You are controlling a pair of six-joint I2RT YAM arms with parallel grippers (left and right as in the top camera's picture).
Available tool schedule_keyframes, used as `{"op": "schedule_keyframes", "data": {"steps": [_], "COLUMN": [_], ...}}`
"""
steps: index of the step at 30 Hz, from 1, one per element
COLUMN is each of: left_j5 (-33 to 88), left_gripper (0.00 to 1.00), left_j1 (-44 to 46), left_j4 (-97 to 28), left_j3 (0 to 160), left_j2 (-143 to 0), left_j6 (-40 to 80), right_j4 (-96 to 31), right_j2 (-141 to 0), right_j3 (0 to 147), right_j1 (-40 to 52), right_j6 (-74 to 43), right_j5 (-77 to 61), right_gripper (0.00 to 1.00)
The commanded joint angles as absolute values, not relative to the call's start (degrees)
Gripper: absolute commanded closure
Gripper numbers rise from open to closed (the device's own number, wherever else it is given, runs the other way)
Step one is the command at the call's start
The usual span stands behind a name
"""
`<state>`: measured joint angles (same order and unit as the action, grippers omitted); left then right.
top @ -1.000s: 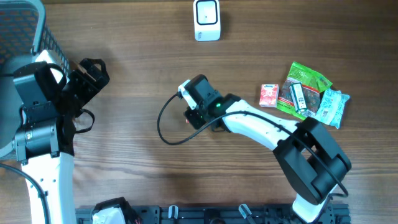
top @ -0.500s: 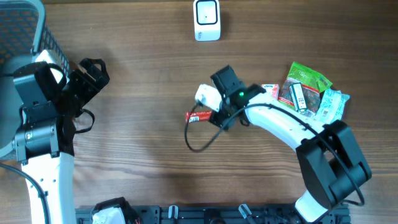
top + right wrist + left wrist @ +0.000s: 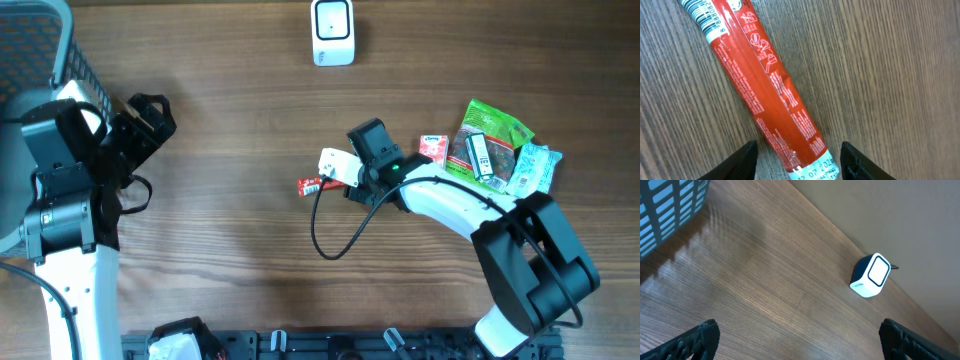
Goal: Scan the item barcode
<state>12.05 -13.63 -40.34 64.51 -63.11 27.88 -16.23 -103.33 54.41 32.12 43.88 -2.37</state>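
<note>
Two end effectors, both released: the left end effector gapes over the bare surface near its left edge, and the right end effector straddles the red stick packet, fingers clear of it on both sides. The packet lies flat mid-surface, its barcode end away from the fingers. Farther off, the white scanner sits at the far edge.

Soft, even room light falls on the wooden table, bright and without hard shadows; only faint ones hug the right arm. The overhead view is sharp throughout. From the left wrist, a soft shadow lies on the wood beside the basket. Up close, the red sachet shows small glints, its print crisp.
</note>
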Motion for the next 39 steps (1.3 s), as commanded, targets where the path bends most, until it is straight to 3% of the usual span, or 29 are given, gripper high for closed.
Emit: {"op": "schedule_keyframes", "data": {"steps": [1,6,13,18,21,27,33,39], "left_j5": [12.1,12.1,12.1,12.1,12.1,12.1,12.1,12.1], "left_gripper": [0.00,0.00,0.00,0.00,0.00,0.00,0.00,0.00], "left_j1": [-14.0,-14.0,-14.0,-14.0,-14.0,-14.0,-14.0,-14.0], "left_j4": [-40.2,-40.2,-40.2,-40.2,-40.2,-40.2,-40.2,-40.2], "left_j3": [64.6,64.6,64.6,64.6,64.6,64.6,64.6,64.6], "left_j2": [-63.0,-63.0,-63.0,-63.0,-63.0,-63.0,-63.0,-63.0], "left_j6": [27.2,27.2,27.2,27.2,27.2,27.2,27.2,27.2], "right_j4": [-22.3,-31.0,-37.5,-38.2,-37.4,-36.8,-35.4,-33.8], "right_j2": [-104.6,-104.6,-104.6,-103.9,-103.8,-103.8,-103.8,-103.8], "right_j3": [52.9,52.9,53.3,57.3,59.8,58.5,56.3,56.2], "right_j1": [32.1,32.1,32.1,31.9,31.9,32.0,32.0,32.0], "right_j6": [30.6,19.0,17.5,17.4,11.6,2.4,2.6,2.6], "right_j5": [-5.3,-14.9,-32.0,-27.2,-17.1,-14.2,-16.4,-22.0], "right_gripper": [0.46,0.43,0.38,0.40,0.40,0.52,0.54,0.64]}}
